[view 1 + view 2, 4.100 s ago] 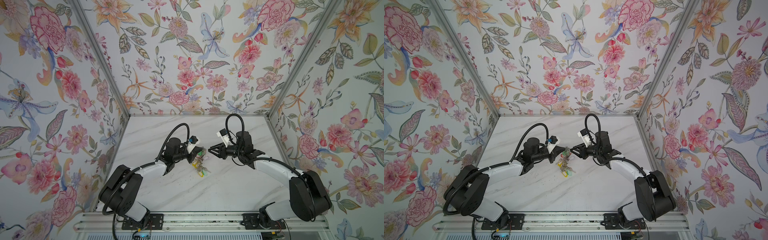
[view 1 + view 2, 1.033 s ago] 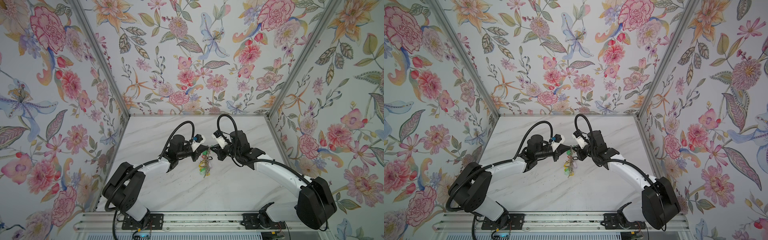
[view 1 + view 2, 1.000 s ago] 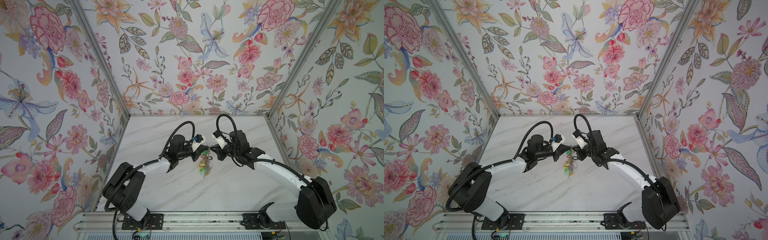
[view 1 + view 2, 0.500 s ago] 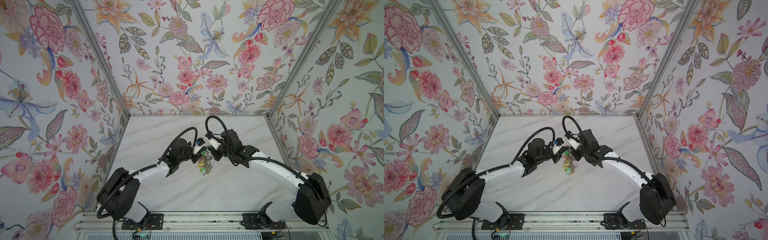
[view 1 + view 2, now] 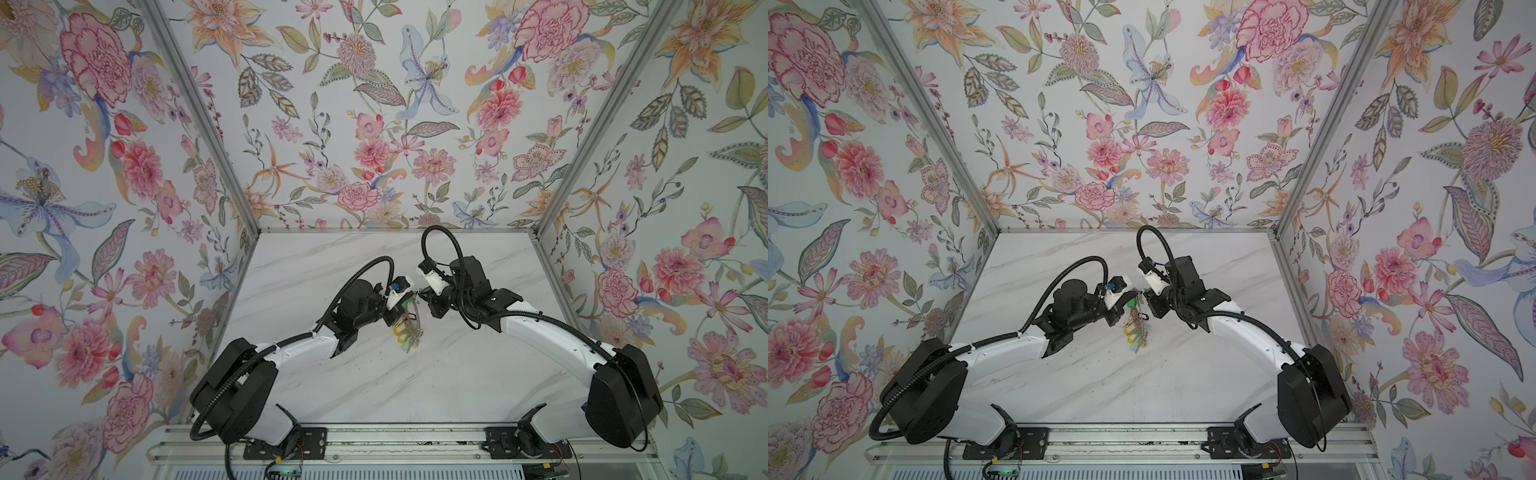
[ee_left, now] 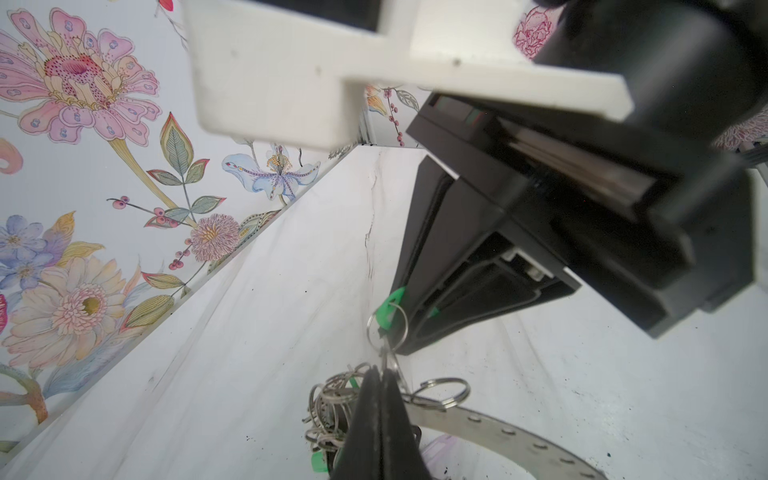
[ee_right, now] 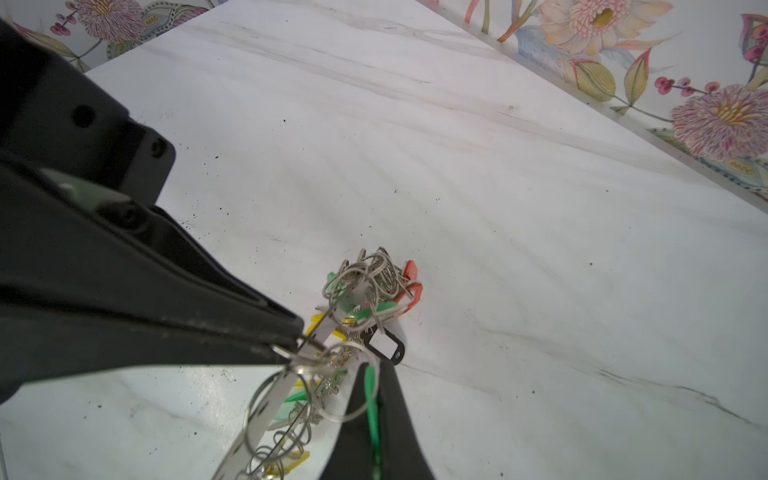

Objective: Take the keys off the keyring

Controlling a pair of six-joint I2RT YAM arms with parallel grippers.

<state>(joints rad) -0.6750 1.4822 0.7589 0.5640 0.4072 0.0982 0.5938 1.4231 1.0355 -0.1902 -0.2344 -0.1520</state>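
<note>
The keyring (image 6: 498, 432) is a curved grey band with small holes along it, held off the table and seen edge-on in the right wrist view (image 7: 274, 395). A bunch of keys (image 5: 407, 332) on split rings, with green, yellow and red tags, hangs from it in both top views (image 5: 1136, 328). My left gripper (image 6: 380, 372) is shut on the keyring amid the split rings. My right gripper (image 7: 372, 370) faces it from the right and is shut on a green tag (image 6: 390, 305). That tag's split ring (image 6: 386, 328) runs to the left fingertips.
The white marble table (image 5: 457, 374) carries small dark specks. Floral walls close it in on the left, back and right. Both arms (image 5: 540, 332) meet near the middle of the table, and a metal rail (image 5: 395, 440) runs along the front edge.
Four seconds ago the right gripper stood open, apart from the bunch; it has since come in and shut on the green tag. Over the last second both wrists swung slightly, and the right gripper stayed shut.
</note>
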